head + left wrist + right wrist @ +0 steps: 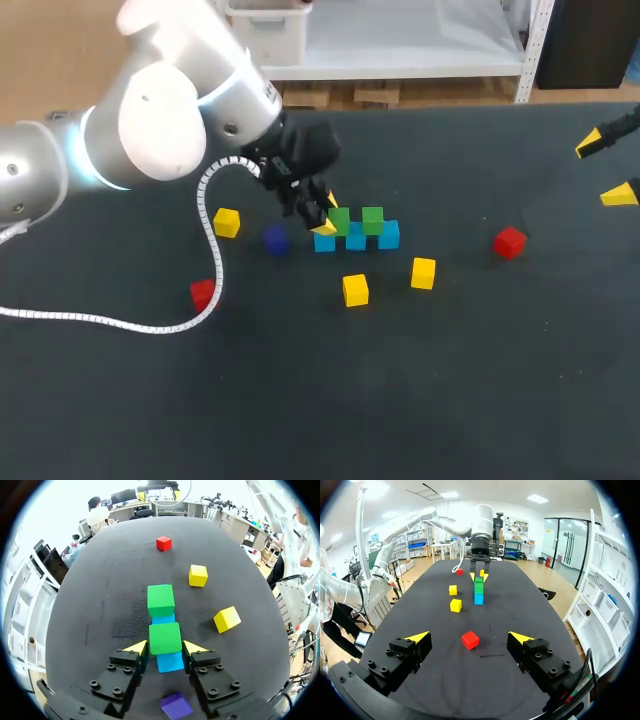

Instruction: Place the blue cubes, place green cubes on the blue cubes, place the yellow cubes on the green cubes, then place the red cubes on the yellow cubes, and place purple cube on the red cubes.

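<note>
- Left gripper (165, 644): letting go of the near green cube (165, 636), one yellow tip at each of two opposite sides. The cube sits on the row of blue cubes (170, 662).
- Ahead of the gripper, the second green cube (160, 600) also sits on the blue row, close to the near cube. The two greens do not touch.
- Clock directions below are read in the head view, centred on the stack, with 12 o'clock at the far edge of the table (450, 400).
- Purple cube (276, 240): 9 o'clock, just beside the stack.
- Yellow cubes: one at 6 o'clock (355, 289), near; one at 4 o'clock (423, 272), near; one at 9 o'clock (227, 222), beyond the purple cube.
- Red cubes: one at 3 o'clock (510, 242) and one at 8 o'clock (203, 293), both well apart from the stack.
- Right gripper (606, 168): released, spread wide and empty, at 2 o'clock near the table edge.
- Step in hand, as a judgement: seating the second cube of the green layer.
- The next move calls for opening the fingers further, lifting straight up so neither green cube shifts, then collecting a yellow cube. The 6 o'clock one is closest.
</note>
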Robot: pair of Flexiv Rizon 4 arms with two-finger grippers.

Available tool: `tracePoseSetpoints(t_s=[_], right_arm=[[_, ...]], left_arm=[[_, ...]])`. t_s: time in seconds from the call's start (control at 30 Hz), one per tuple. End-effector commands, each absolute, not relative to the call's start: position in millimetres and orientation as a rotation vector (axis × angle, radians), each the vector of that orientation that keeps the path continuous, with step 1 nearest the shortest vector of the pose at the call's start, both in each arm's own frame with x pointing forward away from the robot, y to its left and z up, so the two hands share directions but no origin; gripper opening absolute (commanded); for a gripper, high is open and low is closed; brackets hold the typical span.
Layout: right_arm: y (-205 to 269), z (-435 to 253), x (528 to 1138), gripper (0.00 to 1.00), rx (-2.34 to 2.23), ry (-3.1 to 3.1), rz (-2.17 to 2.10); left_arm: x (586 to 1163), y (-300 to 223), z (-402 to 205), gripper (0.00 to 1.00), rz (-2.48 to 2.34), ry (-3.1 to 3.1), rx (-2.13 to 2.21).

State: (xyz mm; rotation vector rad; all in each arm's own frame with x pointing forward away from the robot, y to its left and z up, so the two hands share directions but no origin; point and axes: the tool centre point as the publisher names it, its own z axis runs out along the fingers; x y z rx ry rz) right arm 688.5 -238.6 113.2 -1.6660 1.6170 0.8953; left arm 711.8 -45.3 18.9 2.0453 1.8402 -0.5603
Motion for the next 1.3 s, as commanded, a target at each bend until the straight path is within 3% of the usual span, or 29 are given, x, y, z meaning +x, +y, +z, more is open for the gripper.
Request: tracePoseSetpoints(t_s=[0.03, 0.13, 0.17, 0.27, 0.73, 1.3], right_arm=[[-238, 113, 689, 1.0, -1.666, 1.616, 0.895], [-238, 113, 689, 1.0, -1.666, 1.616, 0.895], [-238, 113, 689, 1.0, -1.666, 1.616, 0.895], [-238, 113, 689, 1.0, -1.666, 1.616, 0.895], [-238, 113, 689, 1.0, -1.666, 1.616, 0.895], [-238, 113, 689, 1.0, -1.666, 1.616, 0.895]], left_arm=[[714, -46, 19, 0.49, -0.562, 1.843, 2.051], [715, -46, 18, 0.53, -0.561, 1.845, 2.05], [715, -46, 18, 0.6, -0.561, 1.844, 2.05], [714, -46, 19, 1.0, -0.56, 1.84, 2.054], [730, -8, 74, 1.0, -0.441, 1.785, 1.891], [712, 46, 101, 1.0, -0.424, 1.827, 1.951]])
